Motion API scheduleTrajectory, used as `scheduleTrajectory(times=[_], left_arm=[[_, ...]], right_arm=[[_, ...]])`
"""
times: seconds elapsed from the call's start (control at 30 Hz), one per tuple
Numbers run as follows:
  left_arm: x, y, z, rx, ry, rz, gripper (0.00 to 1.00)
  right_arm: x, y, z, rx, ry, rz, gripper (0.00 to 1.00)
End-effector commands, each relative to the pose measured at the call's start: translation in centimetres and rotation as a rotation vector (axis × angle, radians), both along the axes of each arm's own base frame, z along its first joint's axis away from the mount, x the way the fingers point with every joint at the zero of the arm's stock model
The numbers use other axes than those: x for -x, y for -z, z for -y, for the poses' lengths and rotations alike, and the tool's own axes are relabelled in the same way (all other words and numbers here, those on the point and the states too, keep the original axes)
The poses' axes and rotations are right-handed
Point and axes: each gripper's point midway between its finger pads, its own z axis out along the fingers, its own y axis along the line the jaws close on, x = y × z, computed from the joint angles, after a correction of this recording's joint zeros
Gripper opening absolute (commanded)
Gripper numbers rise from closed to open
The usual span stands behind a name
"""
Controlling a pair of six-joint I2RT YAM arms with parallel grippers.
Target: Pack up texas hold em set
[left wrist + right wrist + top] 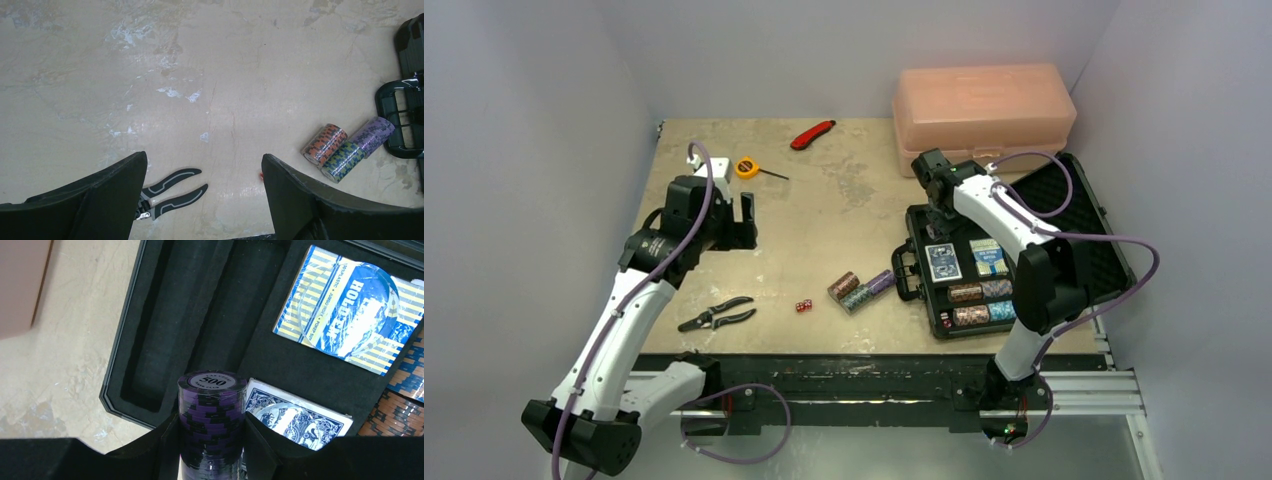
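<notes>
Right arm (984, 205) reaches over the black rectangular hard case (1079, 235). The case lies open at the right of the table (824, 215), its foam-lined lid laid back to the right. The right jaws are clamped on a purple-and-black poker chip roll (212, 407), top chip marked 500.

Seated in the foam:
- a blue striped card deck (350, 310)
- a blue patterned deck (295, 415)
- four chip rolls (971, 315) at the near end

Not yet packed, just left of the case handle (400, 120):
- three loose rolls lying side by side: orange (324, 145), green-blue (342, 160) and lilac (372, 136)
- two small red dice (803, 306) near them

Step in hand, as we judge it, is to lay the held roll into one of the empty foam troughs (155, 340) at the case's far end. We would turn the roll's axis parallel to the trough, descend centred, and let go only once it bottoms. Set on the ridge between troughs, it would likely roll.

Edges: the outer trough runs along the case wall (107, 395). The patterned deck sits just beside one jaw. The translucent pink plastic box (984, 105) stands just behind the case, so we would retreat straight up, not backward.

The jaws of the left arm (639, 300) stand wide apart, holding nothing, above bare table. Black-handled pliers (170, 192) lie beneath. There is open room between these jaws and the loose rolls.
</notes>
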Motion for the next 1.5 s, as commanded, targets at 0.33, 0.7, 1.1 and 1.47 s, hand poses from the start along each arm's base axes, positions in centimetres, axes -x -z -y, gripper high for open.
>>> scheduleTrajectory(times=[0.33, 0.7, 1.1, 1.47], left_arm=[[0.0, -0.4, -0.6, -0.029, -0.010, 0.039, 0.84], [0.2, -0.9, -1.1, -0.037, -0.027, 0.065, 0.84], [0.2, -0.9, -1.2, -0.042, -0.032, 0.063, 0.84], [0.2, -0.9, -1.3, -0.044, -0.033, 0.065, 0.84]], right_arm=[[-1.7, -1.1, 0.1, -0.050, 0.085, 0.058, 0.00], [-2.0, -0.1, 0.3, -0.061, 0.103, 0.029, 0.00], [-2.2, 2.0, 0.1, -0.083, 0.125, -0.034, 0.00], [-2.4, 3.6, -0.1, -0.166, 0.188, -0.043, 0.00]])
